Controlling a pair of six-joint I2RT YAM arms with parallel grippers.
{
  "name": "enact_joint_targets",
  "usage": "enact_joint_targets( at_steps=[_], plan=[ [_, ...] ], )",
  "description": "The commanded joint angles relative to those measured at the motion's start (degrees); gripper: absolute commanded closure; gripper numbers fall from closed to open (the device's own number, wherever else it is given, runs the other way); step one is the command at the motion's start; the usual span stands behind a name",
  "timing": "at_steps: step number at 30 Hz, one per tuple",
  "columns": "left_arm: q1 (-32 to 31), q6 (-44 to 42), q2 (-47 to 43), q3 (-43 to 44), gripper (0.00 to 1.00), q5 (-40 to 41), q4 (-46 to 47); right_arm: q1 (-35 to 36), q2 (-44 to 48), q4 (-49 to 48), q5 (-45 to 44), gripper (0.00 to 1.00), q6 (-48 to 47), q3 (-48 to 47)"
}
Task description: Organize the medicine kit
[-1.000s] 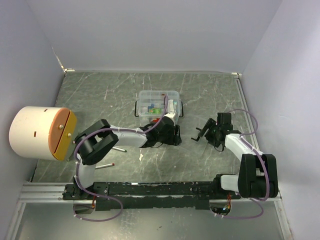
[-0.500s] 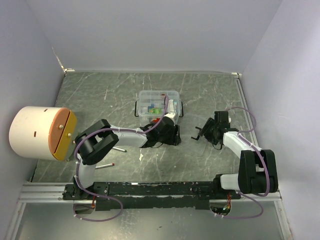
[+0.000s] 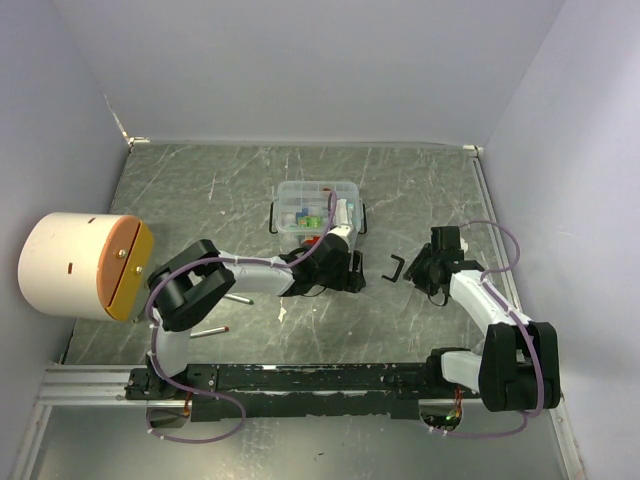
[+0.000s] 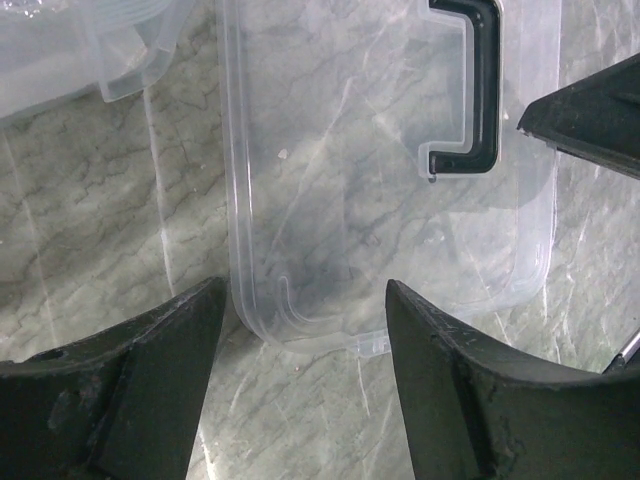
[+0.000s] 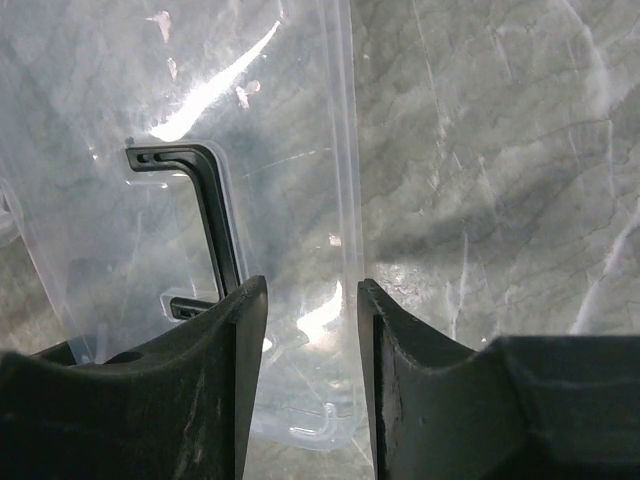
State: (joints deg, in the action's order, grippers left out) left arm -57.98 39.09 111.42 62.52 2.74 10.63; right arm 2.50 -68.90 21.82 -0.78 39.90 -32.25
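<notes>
A: On the surface (image 3: 200, 190), where is the kit (image 3: 318, 205)?
B: Far middle, lidless, small items showing in its compartments. Its clear lid (image 4: 380, 200), with a black handle (image 4: 480, 90), lies flat nearer the arms.
A: Left pincer (image 4: 305, 295)?
B: Wide, astride the lid's short end.
A: Right pincer (image 5: 310, 290)?
B: Narrow, with the lid's long edge between its fingers (image 5: 200, 380). No squeeze visible.

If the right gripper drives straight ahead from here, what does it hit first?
The clear lid: its long rim runs between the right gripper's fingers, black handle just beside that line. Depth is unclear; the rim may already be inside the jaws.
</notes>
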Motion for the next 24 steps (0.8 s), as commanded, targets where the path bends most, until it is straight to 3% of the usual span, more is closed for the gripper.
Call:
enact_joint_targets(
  at_steps=[1, 7, 10, 18, 24],
  plan=[
    [-0.14, 0.62, -2.51, -1.24, 0.22, 1.64, -1.27, 0.33, 0.84, 2.18, -0.14, 0.56, -0.51, -1.16],
    [0.60, -0.74, -1.67, -0.36, 0.23, 3.37, -2.33, 0.37, 1.42, 1.37, 1.81, 0.36, -0.61, 1.13],
    [0.93, -2.31, -0.52, 1.38, 0.21, 2.35, -3.03, 0.39, 2.53, 0.35, 2.82, 0.30, 0.49, 2.73],
    [1.11, -5.02, 3.12, 5.70, 0.27, -1.25, -5.05, 0.33, 2.11, -4.29, 7.82, 0.30, 4.41, 6.92],
    [0.89, -6.74, 2.31, 5.88, 0.40, -8.37, -3.38, 0.35, 4.77, -6.92, 11.14, 0.41, 7.98, 9.10]
  ],
)
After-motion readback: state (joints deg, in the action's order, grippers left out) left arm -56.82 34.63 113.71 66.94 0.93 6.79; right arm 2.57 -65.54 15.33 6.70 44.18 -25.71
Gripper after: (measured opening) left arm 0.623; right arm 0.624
